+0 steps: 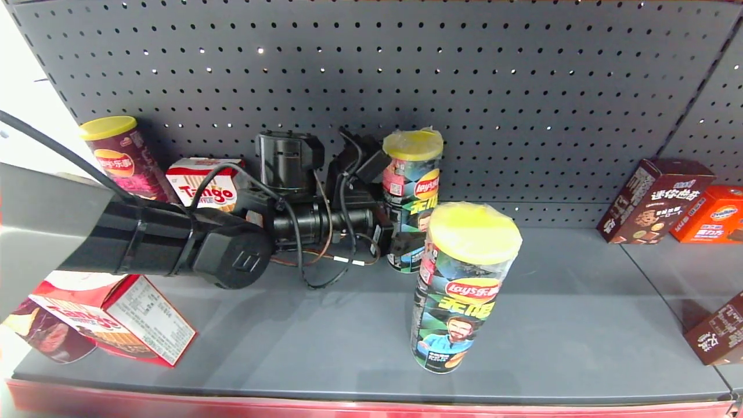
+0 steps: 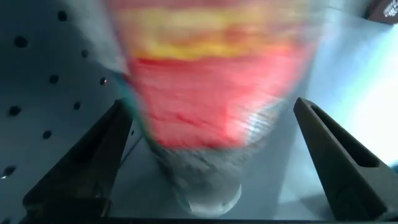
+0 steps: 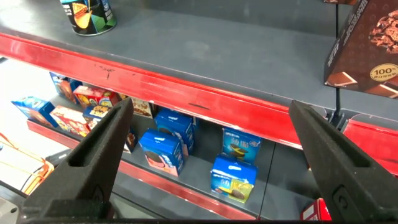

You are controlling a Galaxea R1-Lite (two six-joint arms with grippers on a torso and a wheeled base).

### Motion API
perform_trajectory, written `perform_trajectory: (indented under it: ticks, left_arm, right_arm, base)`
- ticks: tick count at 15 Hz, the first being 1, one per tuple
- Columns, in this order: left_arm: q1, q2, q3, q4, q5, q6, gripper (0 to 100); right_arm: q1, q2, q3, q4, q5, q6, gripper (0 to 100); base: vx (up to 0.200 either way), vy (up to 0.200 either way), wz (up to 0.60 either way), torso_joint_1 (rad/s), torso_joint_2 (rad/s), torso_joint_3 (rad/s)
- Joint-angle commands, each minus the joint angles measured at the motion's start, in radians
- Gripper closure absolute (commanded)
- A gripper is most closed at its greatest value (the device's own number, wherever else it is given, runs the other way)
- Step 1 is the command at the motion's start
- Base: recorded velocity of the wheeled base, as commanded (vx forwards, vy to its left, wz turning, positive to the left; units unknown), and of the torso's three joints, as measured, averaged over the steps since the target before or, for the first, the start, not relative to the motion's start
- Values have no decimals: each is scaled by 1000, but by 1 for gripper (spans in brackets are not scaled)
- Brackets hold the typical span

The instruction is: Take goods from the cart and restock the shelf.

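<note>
Left claw (image 2: 208,109) stands with its two dark, wedge-shaped plastic fingers spread, one on either side of a tall cylindrical cardboard chip can with a yellow plastic lid (image 1: 413,174). A sliver of shelf shows between the can and one finger; whether the other pad touches it I cannot tell. This rear can stands upright near the back edge of the smooth grey metal shelf (image 1: 580,325), close to the perforated grey metal back panel (image 1: 464,69).

A second, matching chip can with a yellow lid under clear film (image 1: 458,290) stands upright nearer the front edge, just beside the first and apart from it.

Right claw (image 3: 211,106) hangs with its fingers wide apart and nothing between them, out in front of the glossy red strip along the shelf's front edge (image 3: 217,99). Below it, small blue cartons (image 3: 165,146) stand on a lower shelf.

At the back left corner a maroon cylindrical can with a yellow lid (image 1: 125,157) leans slightly, with a red-and-white rectangular wafer box (image 1: 203,186) beside it. Another red-and-white wafer box (image 1: 116,325) lies tilted at the front left corner, beside a dark maroon chip can. Toward the back right corner a brown cardboard box (image 1: 653,200) stands slanted next to an orange box (image 1: 711,215). A further brown box (image 1: 717,337) sits at the right edge.
</note>
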Motion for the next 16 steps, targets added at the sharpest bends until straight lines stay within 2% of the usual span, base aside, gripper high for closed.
perform_trajectory:
  ticks: [1, 4, 6, 11, 16]
  left_arm:
    - [8, -99, 111, 1, 9, 22, 0]
    - [7, -144, 203, 0, 154, 32, 0]
    - [3, -145, 200, -3, 175, 35, 0]
    - [-9, -101, 136, -34, 302, 25, 0]
    - [0, -102, 148, -34, 324, 24, 0]
  right_arm:
    - [1, 0, 0, 1, 0, 0, 0]
    - [1, 0, 0, -1, 0, 0, 0]
    - [1, 0, 0, -1, 0, 0, 0]
    - [1, 0, 0, -1, 0, 0, 0]
    - [-1, 0, 0, -1, 0, 0, 0]
  base:
    - [0, 0, 0, 0, 0, 0]
    - [0, 0, 0, 0, 0, 0]
    - [0, 0, 0, 0, 0, 0]
    - [0, 0, 0, 0, 0, 0]
    - [0, 0, 0, 0, 0, 0]
